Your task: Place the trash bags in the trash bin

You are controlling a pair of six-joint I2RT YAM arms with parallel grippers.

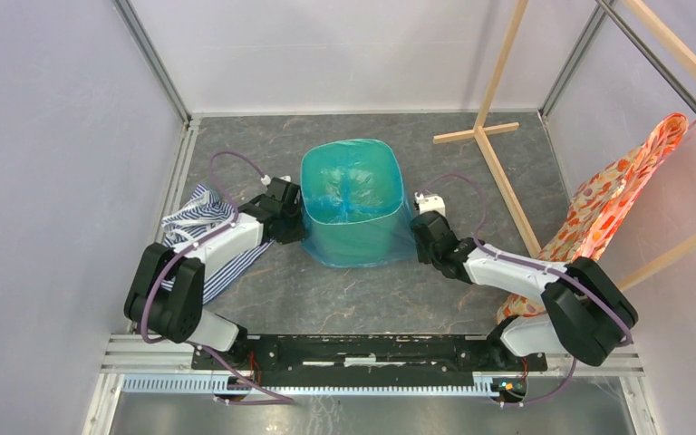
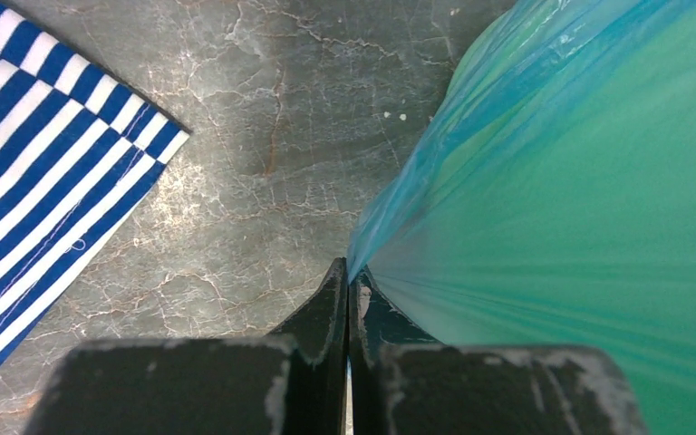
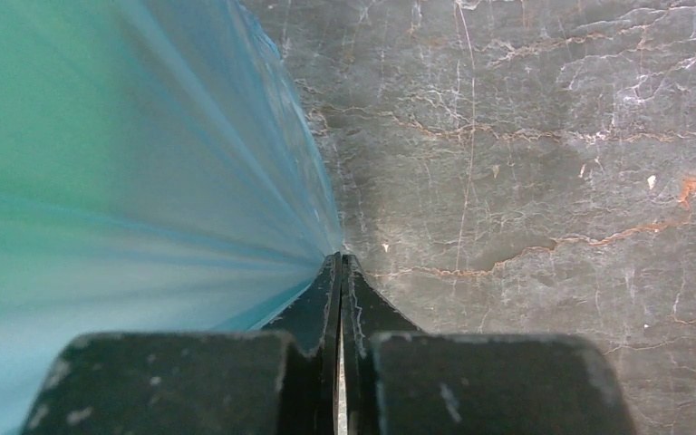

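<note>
Over one bin (image 1: 349, 234), one bag (image 1: 405, 241)

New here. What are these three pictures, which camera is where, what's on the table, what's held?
These are two robot arms bolted at the near edge of a table, each ending in a two-finger pincer. The wide picture comes from a fixed camera above and behind them. The other two come from cameras on the wrists, looking along the fingers. In the middle stands a green bin with a thin blue bag draped over it and hanging down its sides. The left pincer and the right pincer are each shut on the bag's film, one at either side of the bin. Also there: a striped cloth at the left, a floral fabric at the right, and a wooden rack at the back.
</note>
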